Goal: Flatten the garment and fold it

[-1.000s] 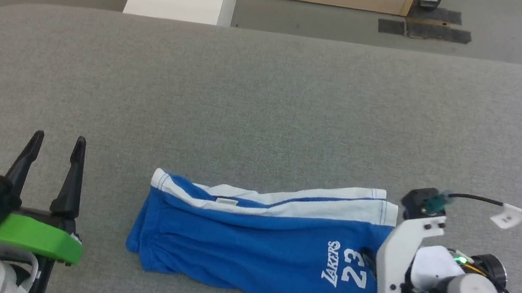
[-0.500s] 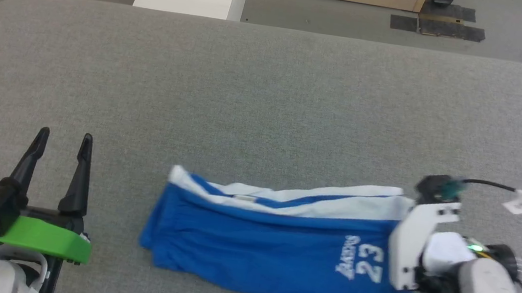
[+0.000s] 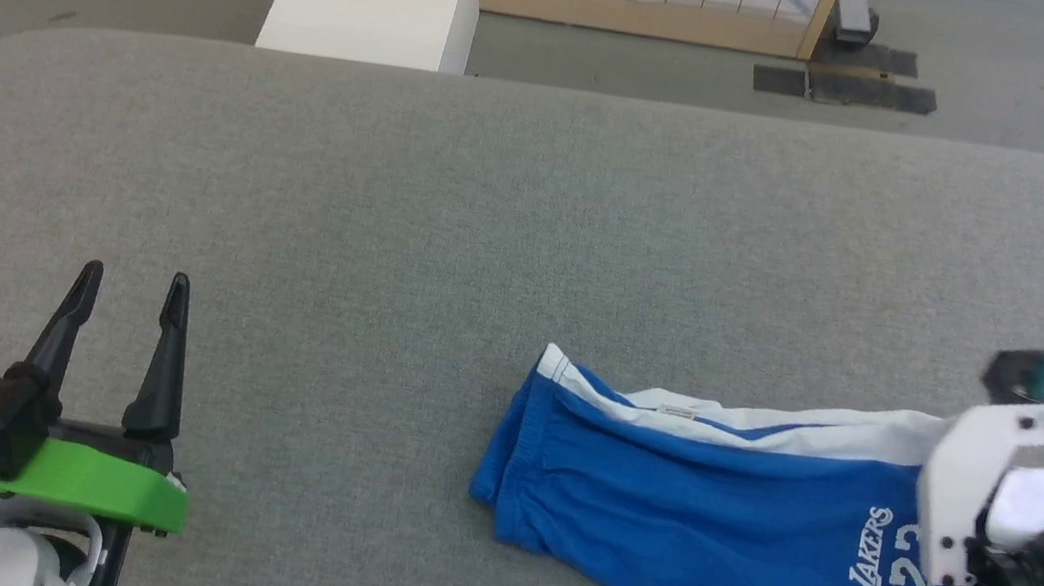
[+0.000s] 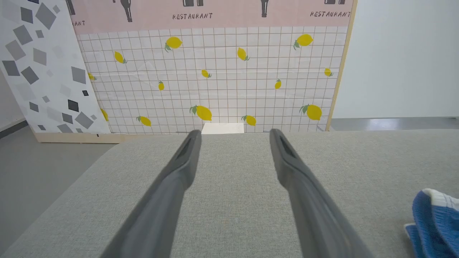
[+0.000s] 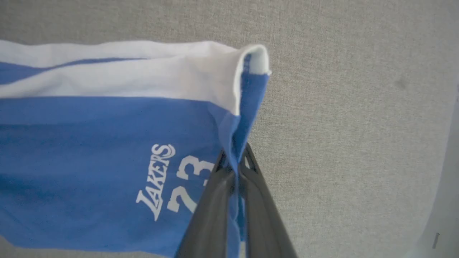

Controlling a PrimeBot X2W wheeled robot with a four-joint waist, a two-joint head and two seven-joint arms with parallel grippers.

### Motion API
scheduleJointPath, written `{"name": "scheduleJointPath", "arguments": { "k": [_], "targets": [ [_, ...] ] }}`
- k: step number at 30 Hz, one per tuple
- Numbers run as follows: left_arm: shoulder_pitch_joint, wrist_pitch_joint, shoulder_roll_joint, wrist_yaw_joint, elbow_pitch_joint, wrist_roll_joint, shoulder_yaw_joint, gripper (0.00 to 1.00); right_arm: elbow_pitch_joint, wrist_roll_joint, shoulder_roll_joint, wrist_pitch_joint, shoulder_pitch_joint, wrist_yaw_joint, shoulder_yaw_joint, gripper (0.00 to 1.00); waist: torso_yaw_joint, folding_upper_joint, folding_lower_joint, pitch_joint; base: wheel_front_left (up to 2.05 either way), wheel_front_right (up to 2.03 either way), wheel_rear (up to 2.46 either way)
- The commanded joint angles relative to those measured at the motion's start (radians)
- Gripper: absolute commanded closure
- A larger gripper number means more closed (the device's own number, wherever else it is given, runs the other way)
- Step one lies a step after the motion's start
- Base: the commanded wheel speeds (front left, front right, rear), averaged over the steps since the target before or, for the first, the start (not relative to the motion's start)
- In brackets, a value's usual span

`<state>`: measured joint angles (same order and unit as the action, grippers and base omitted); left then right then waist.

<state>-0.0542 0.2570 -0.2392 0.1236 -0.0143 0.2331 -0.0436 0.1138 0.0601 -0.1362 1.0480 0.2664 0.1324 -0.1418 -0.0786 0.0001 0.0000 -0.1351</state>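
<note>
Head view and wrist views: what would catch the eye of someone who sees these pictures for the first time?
The bright blue garment with its white band, lying at the right of the grey table, stands out first. The right gripper is shut on its right edge, beside the white LAKERS print. At the lower left, the left gripper rests open, apart from the cloth.

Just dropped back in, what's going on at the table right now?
The right gripper has its jaws shut on the right edge of the blue garment, the rest of which lies rumpled on the grey table. The left gripper rests with its jaws open, well apart from the fabric.
</note>
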Motion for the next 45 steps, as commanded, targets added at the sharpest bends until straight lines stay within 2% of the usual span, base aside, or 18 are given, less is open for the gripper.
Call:
{"name": "scheduleJointPath", "arguments": {
  "k": [1, 8, 13, 21, 27, 33, 34, 35, 39, 45],
  "targets": [
    [0.014, 0.005, 0.008, 0.007, 0.003, -0.001, 0.002, 0.00, -0.044, -0.015, -0.010, 0.041, -0.016, -0.002, 0.035, 1.00, 0.002, -0.0001, 0.0000, 0.016, 0.00, 0.00, 0.00],
    [0.027, 0.005, 0.018, 0.007, 0.011, -0.006, 0.001, 0.00, -0.312, -0.107, -0.052, 0.248, -0.055, -0.002, 0.249, 1.00, 0.003, -0.0001, 0.0000, 0.038, 0.00, 0.00, 0.00],
    [0.030, 0.005, 0.023, 0.007, 0.011, -0.007, 0.010, 0.00, -0.360, -0.176, -0.030, 0.285, -0.025, -0.002, 0.396, 1.00, 0.000, -0.0001, 0.0000, 0.040, 0.00, 0.00, 0.00],
    [0.016, 0.005, 0.016, 0.007, 0.009, 0.002, 0.040, 0.00, -0.198, -0.238, 0.036, 0.206, 0.104, -0.002, 0.562, 1.00, -0.039, -0.0001, 0.0000, 0.031, 0.00, 0.00, 0.00],
    [0.012, 0.005, 0.013, 0.007, 0.001, 0.013, 0.050, 0.00, -0.013, -0.255, 0.077, 0.125, 0.201, -0.002, 0.626, 1.00, -0.074, -0.0001, 0.0000, 0.016, 0.00, 0.00, 0.00],
    [0.000, 0.005, 0.010, 0.007, -0.006, 0.025, 0.065, 0.00, 0.156, -0.305, 0.085, 0.029, 0.272, -0.002, 0.689, 1.00, -0.106, -0.0001, 0.0000, -0.004, 0.00, 0.00, 0.00],
    [-0.003, 0.005, 0.010, 0.007, -0.007, 0.027, 0.068, 0.00, 0.178, -0.308, 0.085, 0.013, 0.282, -0.002, 0.701, 0.87, -0.110, -0.0001, 0.0000, -0.008, 0.00, 0.00, 0.00],
    [-0.007, 0.005, 0.009, 0.007, -0.009, 0.029, 0.071, 0.00, 0.207, -0.314, 0.086, -0.002, 0.291, -0.002, 0.715, 0.00, -0.114, -0.0001, 0.0000, -0.010, 0.00, 0.00, 0.00],
    [-0.012, 0.005, 0.008, 0.007, -0.016, 0.035, 0.079, 0.00, 0.259, -0.368, 0.086, -0.062, 0.318, -0.002, 0.768, 0.00, -0.120, -0.0001, 0.0000, -0.012, 0.00, 0.00, 0.00],
    [0.001, 0.005, 0.004, 0.007, -0.020, 0.033, 0.073, 0.00, 0.216, -0.475, 0.086, -0.158, 0.366, -0.002, 0.826, 0.00, -0.097, -0.0001, 0.0000, 0.012, 0.00, 0.00, 0.00]
  ]
}}
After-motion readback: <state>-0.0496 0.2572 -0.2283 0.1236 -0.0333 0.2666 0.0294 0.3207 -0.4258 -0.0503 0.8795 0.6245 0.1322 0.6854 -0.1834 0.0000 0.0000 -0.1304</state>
